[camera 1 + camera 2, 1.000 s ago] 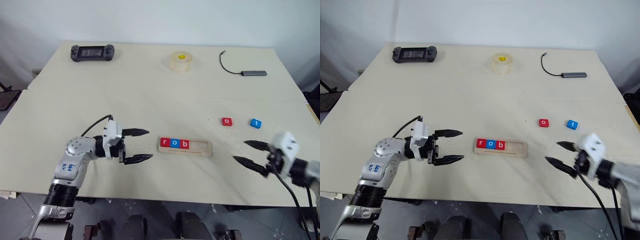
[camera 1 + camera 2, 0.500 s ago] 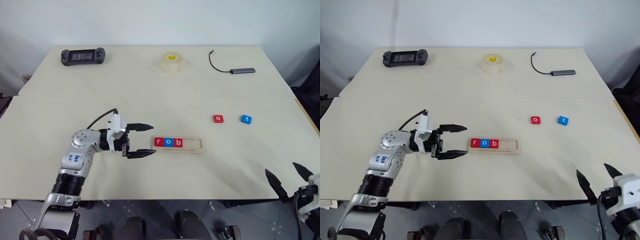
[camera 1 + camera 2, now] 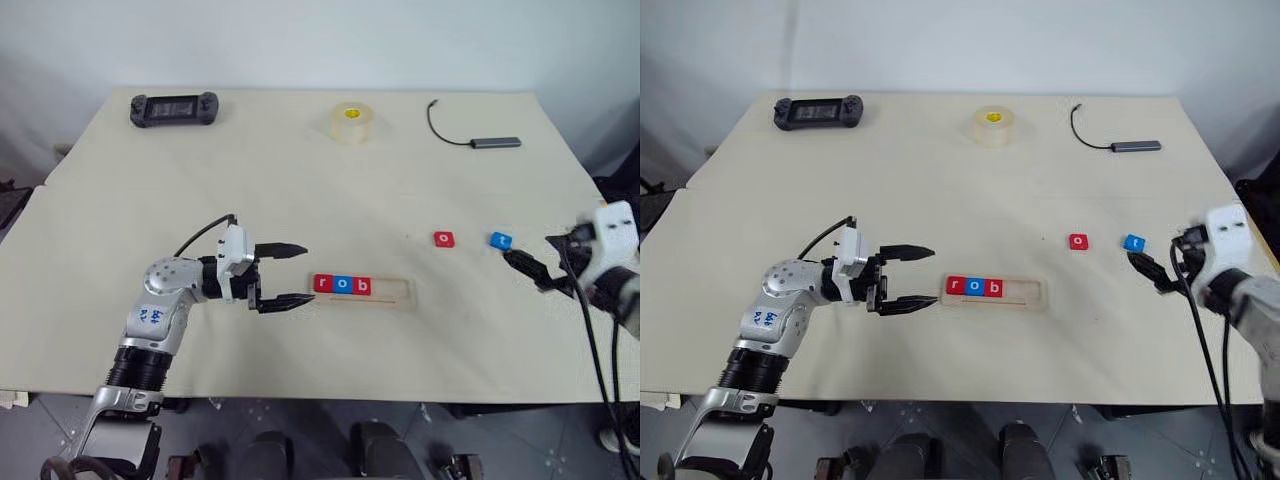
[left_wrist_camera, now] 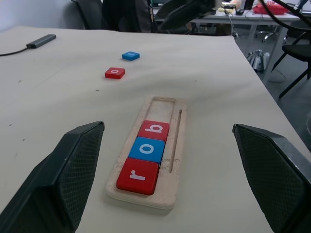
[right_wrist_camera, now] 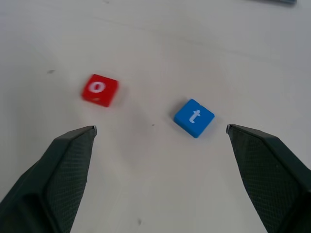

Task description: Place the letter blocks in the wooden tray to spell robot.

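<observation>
We see the wooden tray point(image 3: 363, 291) near the table's point(image 3: 300, 180) front edge, holding 3 blocks, red r point(image 3: 323, 284), blue o point(image 3: 344, 285) and red b point(image 3: 364, 286), in its left part. The loose red o point(image 3: 444, 239) and blue t point(image 3: 500, 241) lie farther right. The left gripper point(image 3: 290, 273), fingers spread and empty, hovers just left of the tray; the right gripper point(image 5: 160, 167), spread wide and empty, hangs near the t.

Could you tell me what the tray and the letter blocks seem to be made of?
The wooden tray looks like pale, unvarnished wood: matte, faint grain, scuffed rim. The letter blocks appear glossy painted or plastic-coated, with rounded edges and white printed letters; their core material cannot be told.
</observation>
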`<state>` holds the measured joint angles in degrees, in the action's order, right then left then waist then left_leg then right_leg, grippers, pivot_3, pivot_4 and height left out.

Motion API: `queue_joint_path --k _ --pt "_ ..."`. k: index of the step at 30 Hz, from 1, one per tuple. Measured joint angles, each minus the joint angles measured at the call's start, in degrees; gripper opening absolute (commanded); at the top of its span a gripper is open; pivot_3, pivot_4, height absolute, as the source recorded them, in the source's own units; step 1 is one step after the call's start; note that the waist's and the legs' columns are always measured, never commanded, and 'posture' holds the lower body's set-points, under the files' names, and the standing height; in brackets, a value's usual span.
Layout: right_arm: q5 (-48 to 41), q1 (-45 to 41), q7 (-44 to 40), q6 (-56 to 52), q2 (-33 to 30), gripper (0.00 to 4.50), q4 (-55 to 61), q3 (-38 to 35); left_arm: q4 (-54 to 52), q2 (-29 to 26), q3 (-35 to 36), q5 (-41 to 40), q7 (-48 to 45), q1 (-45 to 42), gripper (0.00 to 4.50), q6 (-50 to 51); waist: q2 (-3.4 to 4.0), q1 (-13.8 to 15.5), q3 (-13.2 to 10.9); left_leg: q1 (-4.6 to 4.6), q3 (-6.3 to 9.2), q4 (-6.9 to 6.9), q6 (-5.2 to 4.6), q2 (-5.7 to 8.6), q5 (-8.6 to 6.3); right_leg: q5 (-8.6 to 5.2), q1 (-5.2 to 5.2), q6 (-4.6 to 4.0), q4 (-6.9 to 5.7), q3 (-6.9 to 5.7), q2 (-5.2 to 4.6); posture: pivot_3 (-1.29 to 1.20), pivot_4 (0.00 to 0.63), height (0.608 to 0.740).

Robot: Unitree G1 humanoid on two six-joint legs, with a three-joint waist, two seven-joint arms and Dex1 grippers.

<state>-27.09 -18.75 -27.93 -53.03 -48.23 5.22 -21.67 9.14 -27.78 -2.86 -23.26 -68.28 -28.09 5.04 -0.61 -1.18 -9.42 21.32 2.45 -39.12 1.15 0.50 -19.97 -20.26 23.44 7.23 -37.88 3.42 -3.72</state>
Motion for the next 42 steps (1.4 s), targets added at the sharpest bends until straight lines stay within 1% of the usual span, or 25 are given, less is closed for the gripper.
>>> queue_joint_path --k 3,10,18,26,30,35,38,42 --pt "2.41 -4.61 0.56 -1.68 -1.07 4.49 -4.25 4.22 -1.68 -0.09 0.09 -0.03 0.4 1.19 4.5 0.16 0.0 0.12 0.0 0.07 0.06 0.04 0.0 -0.03 0.0 0.0 0.04 -0.01 0.05 0.01 0.01 0.0 0.15 0.74" --pt "4.25 -8.89 -0.07 -2.13 -0.3 4.49 -8.72 9.86 -2.82 -0.31 0.32 -0.04 1.54 2.83 4.5 0.51 0.0 0.08 0.0 0.15 0.02 0.02 -0.01 -0.03 -0.01 0.0 0.11 0.0 0.07 -0.02 -0.01 0.0 0.15 0.74" --pt "4.95 -11.58 -0.39 -2.14 0.1 4.49 -10.18 10.9 -4.34 -0.29 0.58 -0.06 2.62 4.15 4.5 0.75 0.0 -0.22 0.0 0.15 0.04 0.02 -0.01 -0.03 -0.01 0.0 0.11 0.0 0.06 -0.03 -0.01 0.0 0.15 0.74" --pt "5.22 -12.04 -1.25 -2.18 0.26 4.49 -10.3 11.85 -4.33 -0.3 0.66 -0.06 3.12 4.15 4.5 0.73 0.0 -0.29 0.0 0.15 0.03 0.02 -0.01 -0.03 -0.01 0.0 0.11 0.0 0.06 -0.03 -0.01 0.0 0.15 0.74" --pt "4.55 -14.68 -0.26 -4.66 3.32 4.49 -8.69 11.66 -4.32 -0.27 0.7 -0.06 3.22 4.11 4.5 0.51 0.0 -0.5 0.0 0.15 0.03 0.03 0.01 -0.05 0.0 0.0 0.15 0.0 0.03 -0.02 0.04 0.0 0.15 0.74" --pt "4.39 -17.55 3.92 -8.23 11.53 4.49 -6.53 12.82 -4.33 -0.16 0.7 -0.06 3.56 4.08 4.5 0.36 0.0 -0.47 0.0 0.15 0.06 0.03 0.04 -0.06 0.02 0.0 0.18 -0.01 0.01 -0.02 0.05 0.0 0.15 0.74" --pt "6.93 -18.27 7.7 -6.47 15.38 4.49 -8.6 14.54 -4.48 -0.11 0.72 -0.06 3.85 4.28 4.5 0.36 0.0 -0.34 0.0 0.18 0.1 0.03 0.04 0.0 0.02 0.0 0.18 -0.01 0.02 -0.04 -0.02 0.0 0.15 0.74" --pt "11.48 -19.07 12.83 -1.47 17.49 4.49 -13.09 14.9 -5.85 -0.16 0.79 -0.07 4.33 5.17 4.5 0.42 0.01 -0.34 0.0 0.21 0.13 0.04 0.01 0.16 0.01 0.0 0.23 -0.01 0.0 -0.11 -0.17 0.0 0.15 0.74"
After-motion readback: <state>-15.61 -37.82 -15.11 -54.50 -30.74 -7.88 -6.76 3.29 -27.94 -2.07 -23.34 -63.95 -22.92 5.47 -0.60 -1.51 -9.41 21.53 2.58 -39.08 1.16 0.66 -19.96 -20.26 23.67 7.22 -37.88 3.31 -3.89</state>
